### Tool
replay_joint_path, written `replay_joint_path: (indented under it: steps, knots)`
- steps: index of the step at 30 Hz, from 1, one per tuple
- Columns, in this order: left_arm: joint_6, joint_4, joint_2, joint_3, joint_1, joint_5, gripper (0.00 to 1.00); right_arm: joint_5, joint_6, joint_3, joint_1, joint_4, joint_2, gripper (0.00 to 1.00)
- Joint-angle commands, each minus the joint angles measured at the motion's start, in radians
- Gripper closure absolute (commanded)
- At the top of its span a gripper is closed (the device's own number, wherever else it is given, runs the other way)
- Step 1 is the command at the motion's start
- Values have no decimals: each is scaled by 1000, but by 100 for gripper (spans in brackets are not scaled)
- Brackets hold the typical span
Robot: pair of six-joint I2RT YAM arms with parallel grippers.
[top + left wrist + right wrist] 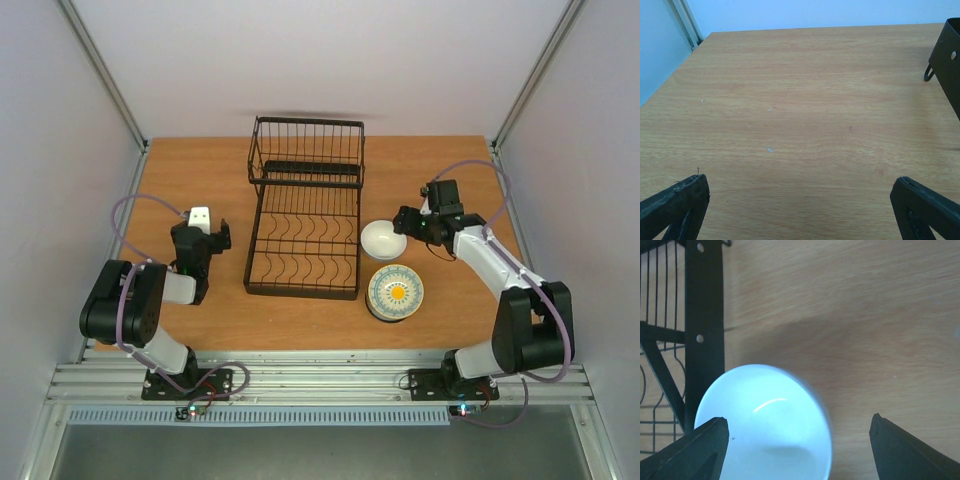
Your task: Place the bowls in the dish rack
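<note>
Right wrist crops the white bowl [765, 425] at its lower edge.

Dish rack [305, 225]: black wire throughout. White bowl [383, 239]: plain, no pattern; it reads bluish-white in my right wrist view. Patterned bowl [395, 292], nearer the surface's near edge: blue-and-white ring pattern, yellow centre. Surface [200, 170]: orange-tan wood grain. My jaws: matte black, both sides.
</note>
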Motion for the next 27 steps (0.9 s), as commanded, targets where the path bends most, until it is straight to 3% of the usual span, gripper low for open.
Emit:
replay_joint_path:
  steps: [1,13,21,27]
  knots:
    - [-11,69,-18,17,4,-2,1,-90,-30,49,15,-25,63,21]
    - [-13,65,-17,19,6,3,0,-113,-25,125,60,-17,307,22]
    - [-13,64,-17,19,7,5,1,-73,-24,157,75,-33,358,53]
    - [-14,65,-17,19,9,6,1,-44,-22,162,75,-48,341,87]
